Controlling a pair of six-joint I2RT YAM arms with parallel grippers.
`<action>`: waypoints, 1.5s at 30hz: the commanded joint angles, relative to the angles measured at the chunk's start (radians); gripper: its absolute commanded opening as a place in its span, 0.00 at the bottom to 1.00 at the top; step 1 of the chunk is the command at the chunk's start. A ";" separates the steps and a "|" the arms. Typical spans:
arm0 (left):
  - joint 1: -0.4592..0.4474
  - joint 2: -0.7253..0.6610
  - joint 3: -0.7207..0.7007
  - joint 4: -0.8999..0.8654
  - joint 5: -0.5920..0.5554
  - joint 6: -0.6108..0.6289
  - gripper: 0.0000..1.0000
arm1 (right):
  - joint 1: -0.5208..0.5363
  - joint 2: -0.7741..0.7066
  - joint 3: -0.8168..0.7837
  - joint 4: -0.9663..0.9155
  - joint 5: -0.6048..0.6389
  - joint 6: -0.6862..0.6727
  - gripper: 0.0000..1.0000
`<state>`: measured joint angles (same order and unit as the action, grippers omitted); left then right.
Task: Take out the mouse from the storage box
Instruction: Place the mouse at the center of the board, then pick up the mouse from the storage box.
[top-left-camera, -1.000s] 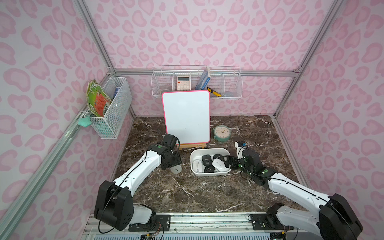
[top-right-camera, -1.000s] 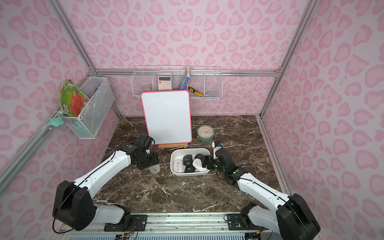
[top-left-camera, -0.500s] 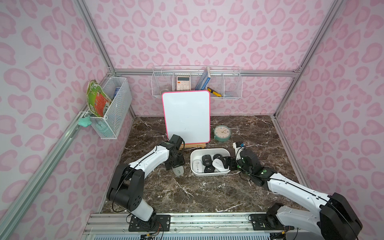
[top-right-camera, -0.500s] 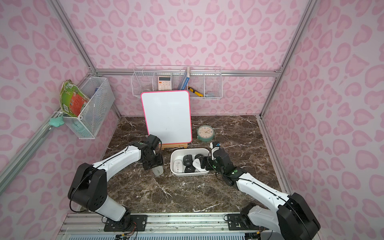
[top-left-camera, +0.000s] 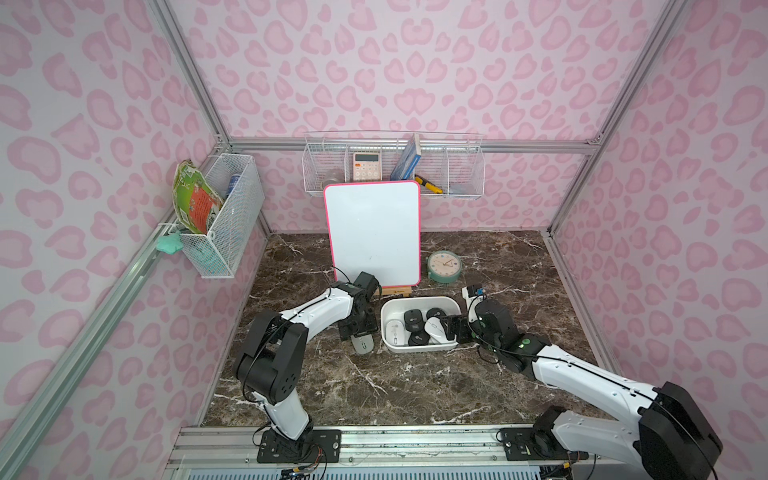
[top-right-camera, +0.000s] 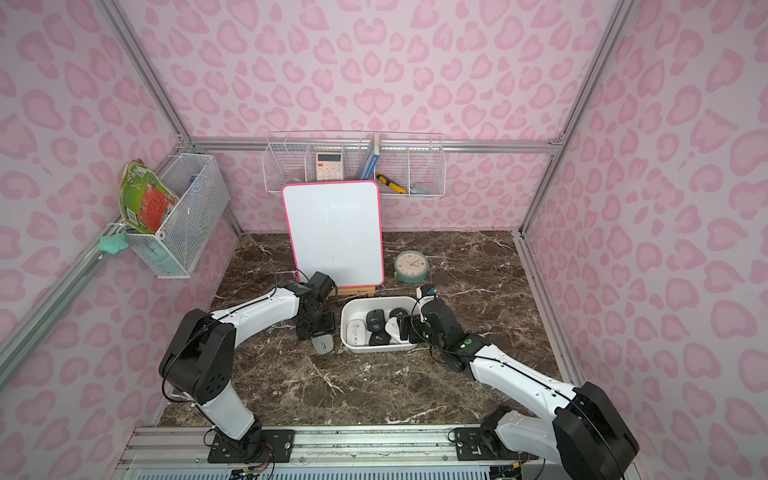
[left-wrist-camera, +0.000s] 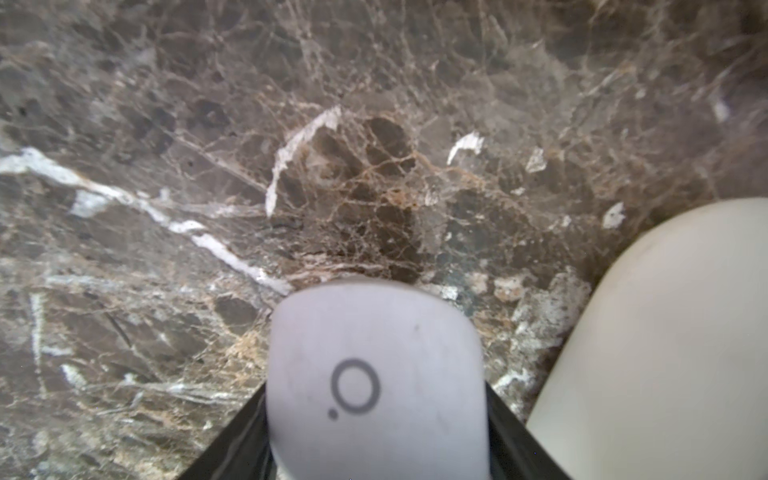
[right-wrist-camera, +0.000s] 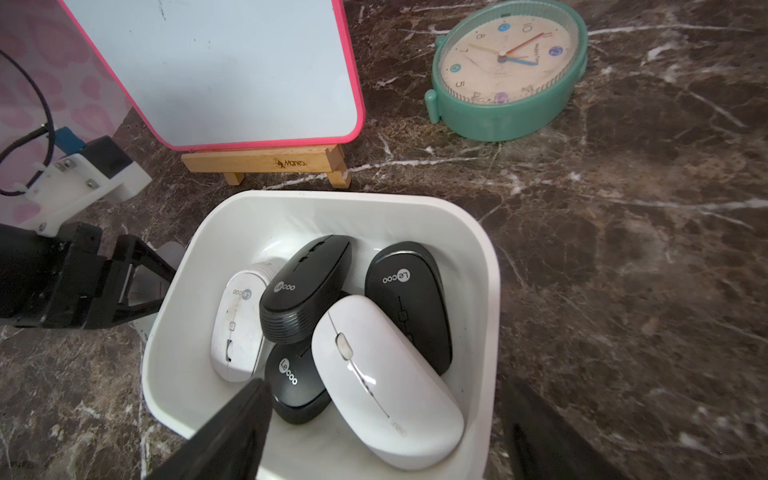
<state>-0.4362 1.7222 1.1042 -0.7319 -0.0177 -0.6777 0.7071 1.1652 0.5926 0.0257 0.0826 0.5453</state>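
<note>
While the left claw (left-wrist-camera: 376, 390) was closed on the sides of a grey mouse (top-left-camera: 362, 345), it held that mouse low at the bench (top-left-camera: 395, 386), outside the box (right-wrist-camera: 270, 216) and just beside its left wall. Whether the mouse rested on the bench could not be told.

The box sat mid-bench with five more mice heaped in it. A white mouse (right-wrist-camera: 399, 419) lay tilted on top at the right end, overlapping three black mice (right-wrist-camera: 407, 299). A second white one (right-wrist-camera: 237, 332) lay at the left end, partly under a black one.

The right claw (right-wrist-camera: 384, 386) was open and empty, low at the box's right end. One finger (right-wrist-camera: 232, 432) was over the box and the other outside its rim, so the top white mouse and the rim lay between them.

Close behind the box stood a whiteboard (top-left-camera: 374, 232) on a wooden easel (right-wrist-camera: 266, 162), whose front feet were well short of the back wall. A green clock (top-left-camera: 444, 266) lay behind and to the right, apart from both. Wire baskets (top-left-camera: 457, 174) hung on the back and left walls, well above the bench.
</note>
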 joint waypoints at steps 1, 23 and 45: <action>-0.006 -0.022 -0.013 0.021 -0.004 -0.005 0.77 | 0.007 0.002 0.016 -0.001 0.014 -0.020 0.88; 0.001 -0.552 -0.382 0.294 -0.205 0.003 0.93 | 0.084 0.193 0.152 -0.125 -0.018 -0.258 0.88; 0.005 -0.651 -0.460 0.323 -0.239 0.012 0.99 | 0.064 0.415 0.319 -0.289 0.006 -0.337 0.89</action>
<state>-0.4316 1.0641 0.6411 -0.4049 -0.2485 -0.6552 0.7719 1.5723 0.9012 -0.2325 0.0910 0.2192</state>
